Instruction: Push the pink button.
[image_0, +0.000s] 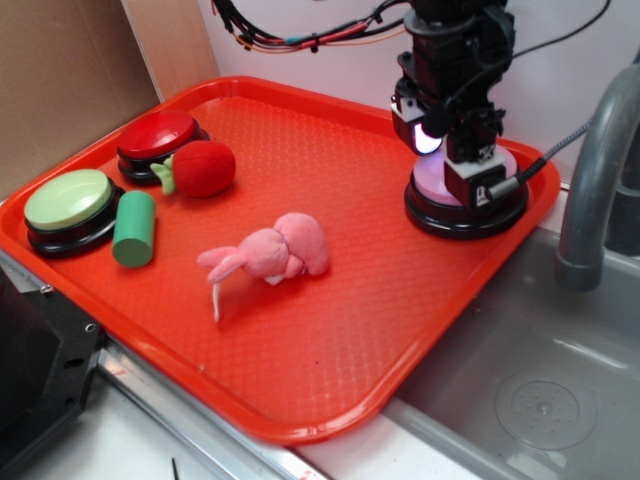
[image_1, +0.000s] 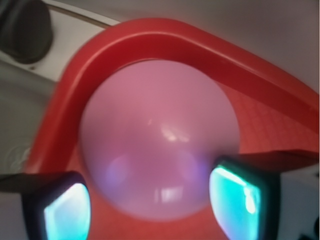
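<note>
The pink button, a glossy light-pink dome on a black round base, stands in the far right corner of the red tray. My gripper is down right over it and covers most of the dome. In the wrist view the pink button fills the middle of the picture. The gripper is open. Its two glowing fingertips stand wide apart on either side of the dome's near edge. Whether they press on the dome cannot be told.
On the tray's left side are a red button, a green-topped button, a green cylinder and a red plush ball. A pink plush bunny lies mid-tray. A sink and grey faucet are right of the tray.
</note>
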